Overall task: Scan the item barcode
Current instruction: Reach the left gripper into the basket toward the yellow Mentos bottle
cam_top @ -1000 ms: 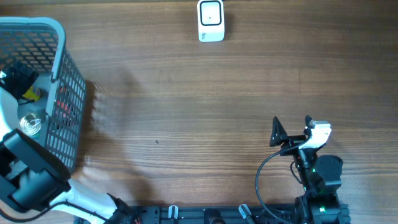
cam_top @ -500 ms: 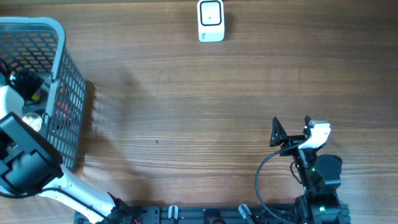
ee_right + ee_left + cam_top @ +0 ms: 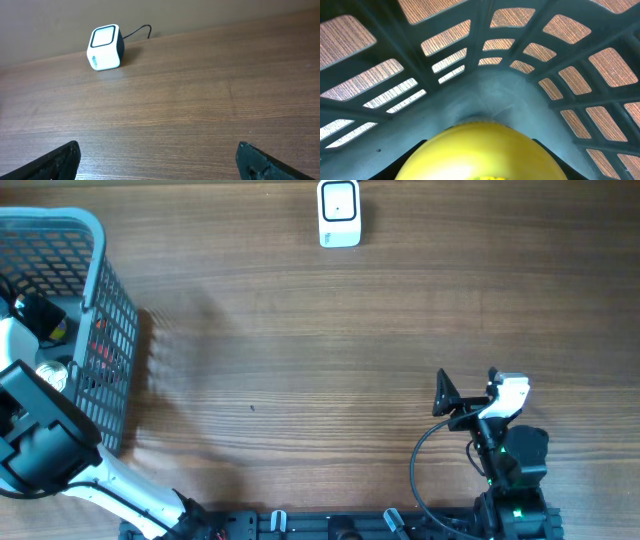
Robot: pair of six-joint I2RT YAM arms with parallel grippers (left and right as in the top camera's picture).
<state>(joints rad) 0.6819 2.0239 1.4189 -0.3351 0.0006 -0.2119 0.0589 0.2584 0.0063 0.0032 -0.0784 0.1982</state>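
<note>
Firstly, item: yellow rounded object [image 3: 475,157] inside the basket [image 3: 100,240], near a mesh corner; facing and long axis cannot be told, blurred.
Room: mesh walls close around.
Left gripper [image 3: 38,315]: in the basket at the item; grip cannot be told.
Right gripper [image 3: 160,160]: jaws wide, above the table [image 3: 300,360].
Scanner [image 3: 339,213]: far table edge, well apart.

Two arms in black and white

The left arm [image 3: 120,485] pairs smooth white links with a boxy black block; the right arm [image 3: 515,465] is mostly black under a white housing, its right gripper [image 3: 466,377] bearing pointed black fingers [image 3: 444,392], beside a looping black cable [image 3: 418,470] and small green lights [image 3: 516,514]
</note>
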